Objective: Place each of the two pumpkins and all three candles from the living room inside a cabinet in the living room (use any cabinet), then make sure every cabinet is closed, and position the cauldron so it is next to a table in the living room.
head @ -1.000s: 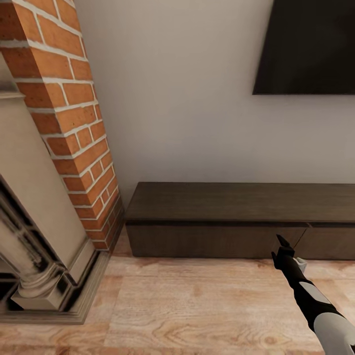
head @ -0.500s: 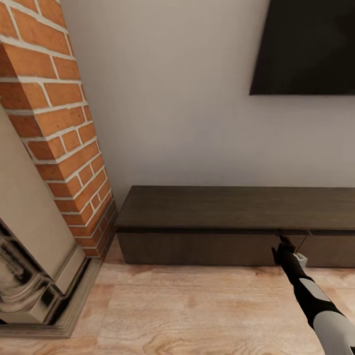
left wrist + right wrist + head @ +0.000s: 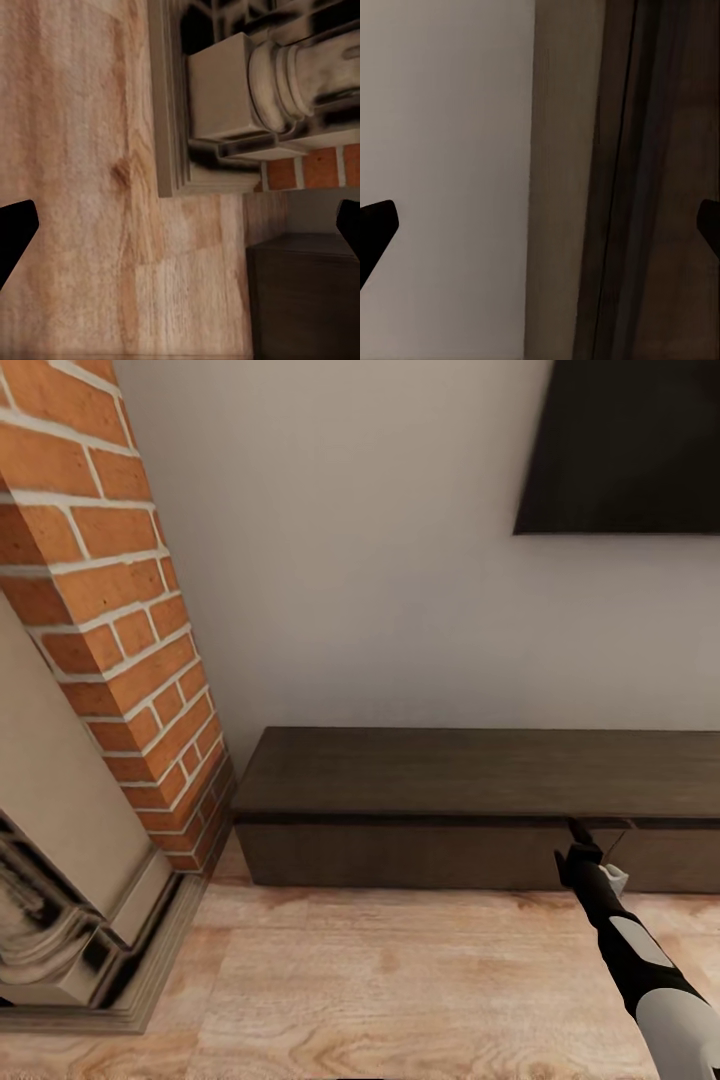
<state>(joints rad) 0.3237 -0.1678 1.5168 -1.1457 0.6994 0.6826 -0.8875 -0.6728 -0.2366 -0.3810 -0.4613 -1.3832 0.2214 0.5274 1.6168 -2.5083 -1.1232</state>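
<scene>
The long, low dark-brown cabinet point(image 3: 450, 770) runs along the white wall, its flat drawer fronts shut. My right gripper point(image 3: 580, 838) is stretched out to the cabinet's front, at the top edge beside the seam between two drawer fronts. In the right wrist view the gripper point(image 3: 540, 225) is open with nothing between its fingers, facing the cabinet's top edge point(image 3: 660, 187) and the wall. My left gripper point(image 3: 180, 225) is open and empty over the floor, with the cabinet's end point(image 3: 300, 300) in its view. The candles, pumpkins and cauldron are out of view.
A red brick chimney point(image 3: 110, 590) and the carved pale fireplace surround point(image 3: 60, 880) stand left of the cabinet. A dark TV screen point(image 3: 620, 450) hangs on the wall above. Light wooden floor point(image 3: 380, 980) lies before the cabinet.
The camera has shifted slightly. My right gripper has moved slightly up to the cabinet's front edge at the drawer seam.
</scene>
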